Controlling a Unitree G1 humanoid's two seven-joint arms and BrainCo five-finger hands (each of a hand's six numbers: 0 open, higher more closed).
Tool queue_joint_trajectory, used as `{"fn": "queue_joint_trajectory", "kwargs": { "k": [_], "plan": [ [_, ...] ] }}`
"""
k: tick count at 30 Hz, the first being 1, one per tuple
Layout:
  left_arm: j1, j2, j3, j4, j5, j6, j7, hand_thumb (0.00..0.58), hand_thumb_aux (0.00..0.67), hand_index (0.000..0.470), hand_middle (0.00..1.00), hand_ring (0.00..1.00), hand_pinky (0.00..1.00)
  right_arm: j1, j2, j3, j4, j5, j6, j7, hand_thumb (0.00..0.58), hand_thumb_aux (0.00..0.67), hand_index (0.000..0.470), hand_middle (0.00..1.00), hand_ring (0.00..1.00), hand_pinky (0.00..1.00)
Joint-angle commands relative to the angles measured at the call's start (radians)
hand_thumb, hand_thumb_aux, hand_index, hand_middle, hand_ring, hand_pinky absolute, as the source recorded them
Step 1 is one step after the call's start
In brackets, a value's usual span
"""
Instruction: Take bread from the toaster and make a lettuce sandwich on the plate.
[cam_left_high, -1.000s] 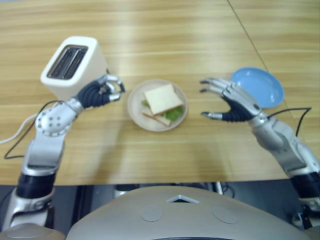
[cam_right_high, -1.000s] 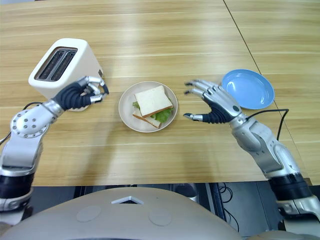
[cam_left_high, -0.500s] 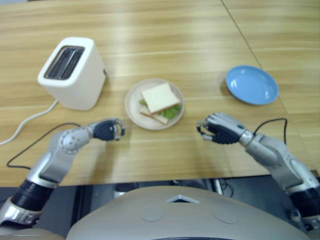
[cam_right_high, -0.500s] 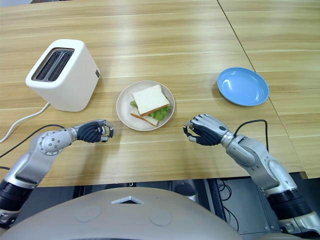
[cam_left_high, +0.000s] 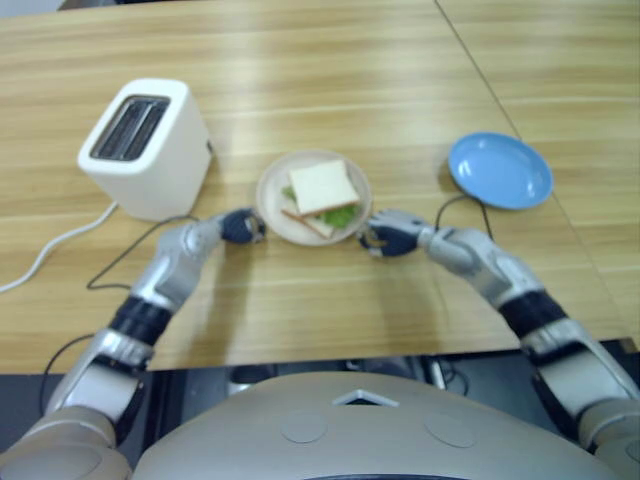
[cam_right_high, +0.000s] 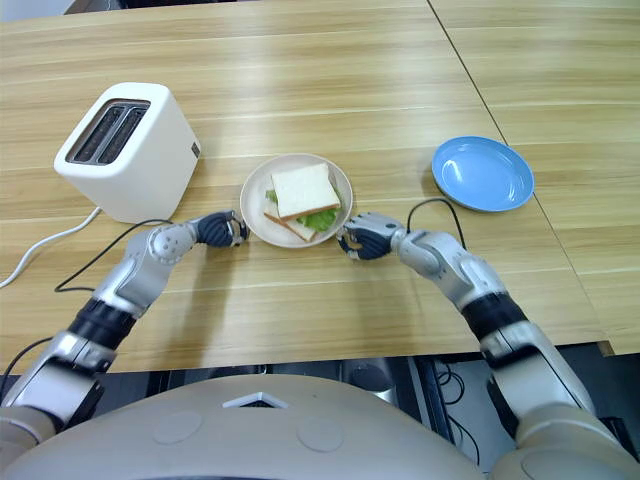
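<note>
A cream plate (cam_right_high: 255, 205) lies in the middle of the wooden table, holding a sandwich (cam_right_high: 304, 189) of two white bread slices with green lettuce (cam_right_high: 318, 219) showing between them. A white toaster (cam_right_high: 127, 150) stands to the left, its two slots dark with no bread showing. My left hand (cam_right_high: 221, 229) rests on the table just left of the plate, fingers curled and holding nothing. At the plate's right rim my right hand (cam_right_high: 364, 236) lies on the table, also curled with nothing in it.
A blue plate (cam_right_high: 483, 173) with nothing on it lies at the right. The toaster's white cord (cam_right_high: 40, 252) trails off to the left edge. Black cables (cam_right_high: 438, 206) run from both wrists across the table. A seam in the tabletop runs diagonally at the right.
Both hands came down to the table and closed in on the plate from either side. The right hand, open a second ago, has curled. The camera view has shifted slightly.
</note>
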Motion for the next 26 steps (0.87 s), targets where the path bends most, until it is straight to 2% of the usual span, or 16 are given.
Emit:
{"fn": "queue_joint_trajectory", "kwargs": {
  "k": [1,2,3,4,5,6,7,8,9,14,18,22,26],
  "plan": [
    [-0.110,-0.059,0.021,0.156,-0.015,-0.030,0.069,0.503,0.426,0.292,1.00,1.00,1.00,-0.169,0.057,0.050,0.236,-0.038,-0.005,-0.031,0.580,0.670,0.460,1.00,1.00,1.00],
    [-0.144,-0.074,0.023,0.202,-0.019,-0.042,0.083,0.478,0.389,0.267,1.00,1.00,1.00,-0.227,0.075,0.053,0.300,-0.037,-0.012,-0.047,0.580,0.670,0.460,1.00,1.00,1.00],
    [-0.180,-0.087,0.022,0.256,-0.014,-0.053,0.107,0.478,0.389,0.267,1.00,1.00,1.00,-0.284,0.087,0.064,0.364,-0.053,-0.012,-0.073,0.580,0.670,0.460,1.00,1.00,1.00],
    [-0.215,-0.099,0.025,0.308,-0.011,-0.064,0.135,0.234,0.152,0.105,1.00,1.00,1.00,-0.333,0.097,0.074,0.417,-0.068,-0.012,-0.105,0.580,0.670,0.460,1.00,1.00,1.00],
    [-0.248,-0.112,0.031,0.358,-0.014,-0.077,0.163,0.000,0.000,0.000,1.00,1.00,1.00,-0.373,0.106,0.077,0.463,-0.073,-0.016,-0.140,0.580,0.670,0.460,0.84,0.84,0.84],
    [-0.279,-0.129,0.042,0.408,-0.026,-0.101,0.187,0.000,0.000,0.000,1.00,1.00,1.00,-0.401,0.108,0.082,0.498,-0.080,-0.014,-0.173,0.580,0.670,0.460,0.84,0.84,0.84],
    [-0.310,-0.143,0.052,0.456,-0.033,-0.122,0.222,0.000,0.000,0.000,0.79,0.79,0.79,-0.423,0.106,0.090,0.527,-0.090,-0.012,-0.206,0.491,0.407,0.280,0.00,0.00,0.00],
    [-0.338,-0.154,0.065,0.498,-0.038,-0.144,0.263,0.000,0.000,0.000,0.11,0.11,0.11,-0.437,0.102,0.092,0.547,-0.094,-0.015,-0.238,0.000,0.000,0.000,0.00,0.00,0.00],
    [-0.365,-0.167,0.094,0.536,-0.062,-0.172,0.300,0.000,0.000,0.000,0.00,0.00,0.00,-0.443,0.096,0.084,0.554,-0.084,-0.027,-0.258,0.000,0.000,0.000,0.00,0.00,0.00],
    [-0.429,-0.199,0.238,0.627,-0.175,-0.336,0.491,0.000,0.000,0.000,0.00,0.00,0.00,-0.364,0.053,-0.034,0.485,0.066,-0.134,-0.335,0.000,0.000,0.000,0.00,0.00,0.00],
    [-0.430,-0.262,0.344,0.648,-0.305,-0.492,0.532,0.000,0.000,0.000,0.00,0.00,0.00,-0.213,0.094,-0.239,0.362,0.373,-0.215,-0.318,0.000,0.000,0.000,0.00,0.00,0.00],
    [-0.428,-0.325,0.415,0.687,-0.399,-0.587,0.529,0.000,0.000,0.000,0.00,0.00,0.00,-0.086,0.202,-0.368,0.235,0.660,-0.183,-0.209,0.000,0.000,0.000,0.00,0.00,0.00],
    [-0.427,-0.361,0.453,0.726,-0.454,-0.641,0.515,0.000,0.000,0.000,0.00,0.00,0.00,-0.036,0.273,-0.425,0.169,0.757,-0.121,-0.172,0.000,0.000,0.000,0.00,0.00,0.00]
  ]
}}
